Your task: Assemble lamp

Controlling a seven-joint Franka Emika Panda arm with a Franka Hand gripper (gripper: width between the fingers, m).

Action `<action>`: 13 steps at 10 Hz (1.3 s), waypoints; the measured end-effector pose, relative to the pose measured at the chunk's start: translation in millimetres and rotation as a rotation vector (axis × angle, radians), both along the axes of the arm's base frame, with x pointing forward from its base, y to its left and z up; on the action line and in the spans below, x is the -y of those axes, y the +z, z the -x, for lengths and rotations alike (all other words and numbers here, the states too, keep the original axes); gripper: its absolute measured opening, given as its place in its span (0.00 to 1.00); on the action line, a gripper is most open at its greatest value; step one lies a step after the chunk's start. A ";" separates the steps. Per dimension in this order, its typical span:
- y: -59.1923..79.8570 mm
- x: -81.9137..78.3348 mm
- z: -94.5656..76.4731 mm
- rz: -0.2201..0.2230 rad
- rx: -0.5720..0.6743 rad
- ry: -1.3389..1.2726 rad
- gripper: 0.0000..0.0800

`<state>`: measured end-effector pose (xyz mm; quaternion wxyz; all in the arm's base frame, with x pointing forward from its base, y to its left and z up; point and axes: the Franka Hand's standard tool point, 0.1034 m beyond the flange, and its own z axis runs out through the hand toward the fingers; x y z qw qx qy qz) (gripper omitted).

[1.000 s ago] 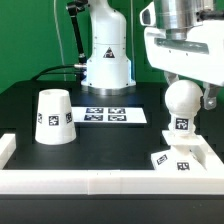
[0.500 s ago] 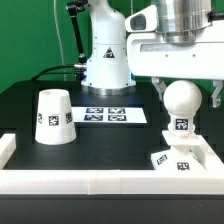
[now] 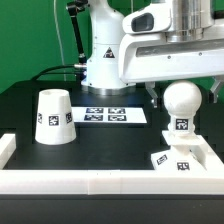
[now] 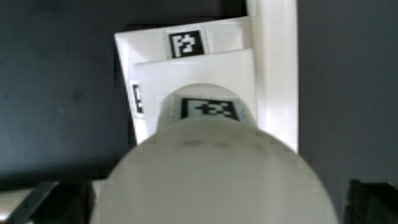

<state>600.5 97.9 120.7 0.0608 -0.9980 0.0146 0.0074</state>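
Observation:
The white ball-shaped bulb [image 3: 181, 99] stands upright on its neck in the blocky base [image 3: 176, 160] at the exterior view's right, in the corner of the rails. My gripper [image 3: 183, 98] is open, with one dark finger on each side of the ball and a small gap to it. In the wrist view the bulb [image 4: 217, 165] fills the foreground over the base [image 4: 187, 62], and the dark fingers [image 4: 36, 203] show at the edges. The cone-shaped shade [image 3: 53, 117] stands alone on the exterior view's left.
The marker board [image 3: 112, 116] lies mid-table behind the parts. White border rails run along the front [image 3: 90, 182], the left [image 3: 6, 148] and the right, also seen in the wrist view [image 4: 272, 60]. The arm's own pedestal [image 3: 107, 62] stands at the back.
The fingers have stayed open and the hand has turned and shifted sideways slightly. The bulb stays upright in the base. The shade has not moved.

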 end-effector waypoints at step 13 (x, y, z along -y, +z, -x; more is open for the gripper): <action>0.3 -0.1 -4.8 0.029 0.071 0.700 0.72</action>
